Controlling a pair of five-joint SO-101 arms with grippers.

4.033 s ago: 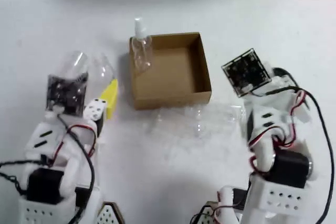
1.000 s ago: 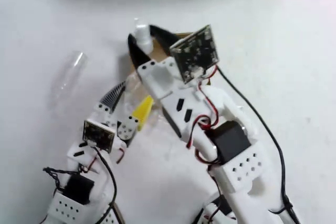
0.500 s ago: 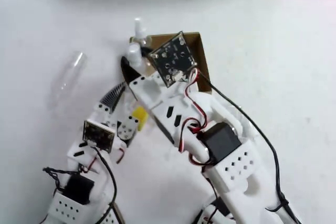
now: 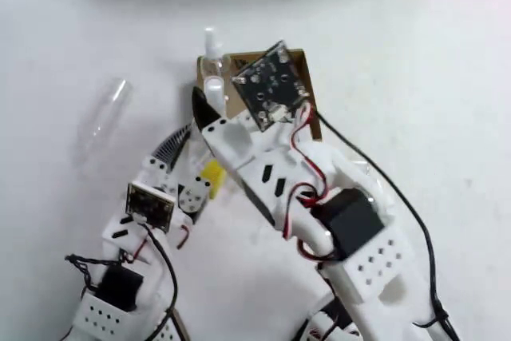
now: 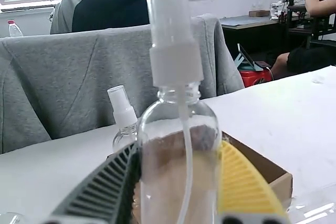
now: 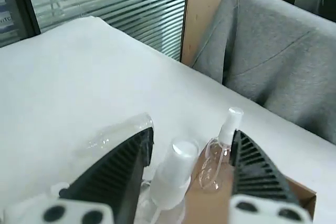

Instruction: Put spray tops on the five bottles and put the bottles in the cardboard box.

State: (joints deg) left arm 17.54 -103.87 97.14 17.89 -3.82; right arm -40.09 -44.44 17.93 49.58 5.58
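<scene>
The left gripper has its ribbed grey and yellow jaws clamped on a clear, round-shouldered plastic bottle. The bottle stands upright beside the left wall of the cardboard box, with a white spray top on its neck. The right gripper has black ribbed jaws, which straddle that top, wide open. A second topped bottle stands at the box's far-left corner. An uncapped bottle lies toward the left edge of the tabletop.

Bright, even light; white table near washed out; faint soft shadows; daylight through blinds.
</scene>
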